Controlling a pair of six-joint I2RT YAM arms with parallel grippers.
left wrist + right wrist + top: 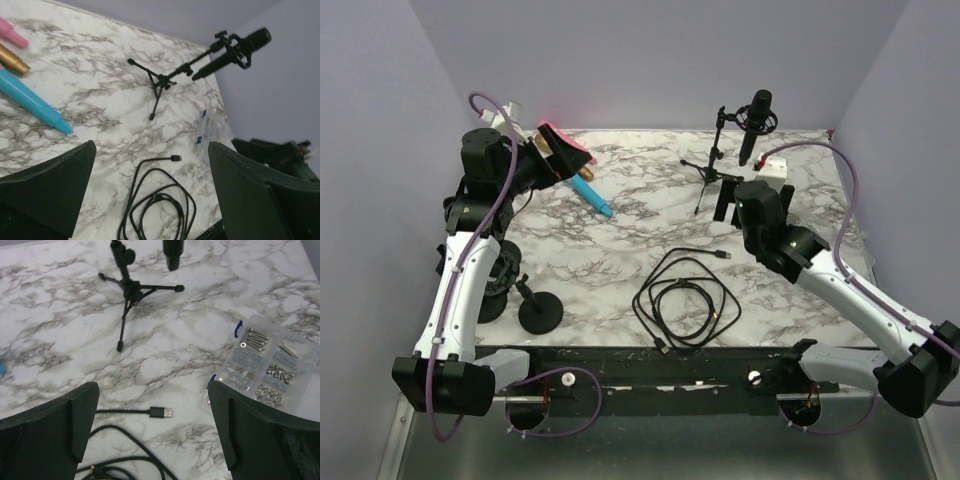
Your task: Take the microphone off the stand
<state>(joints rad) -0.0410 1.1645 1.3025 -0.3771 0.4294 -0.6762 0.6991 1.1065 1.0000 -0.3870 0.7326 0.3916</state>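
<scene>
The black microphone [757,122] hangs in its shock mount on a small tripod stand [713,170] at the back right of the marble table [620,240]. My right gripper [752,195] hovers just in front of the stand, open and empty. In the right wrist view the stand [129,290] rises ahead and only the microphone's lower tip [173,251] shows at the top edge. My left gripper [563,162] is open and empty at the back left, far from the stand. From its view the microphone [235,50] sits tilted in the stand [161,82].
A coiled black USB cable [685,300] lies mid-table, its plug [161,412] between my right fingers' line of sight. A clear box of screws [265,365] sits right of the stand. Blue [32,102], gold and pink pens lie back left. A black round-based post [540,312] stands near the left arm.
</scene>
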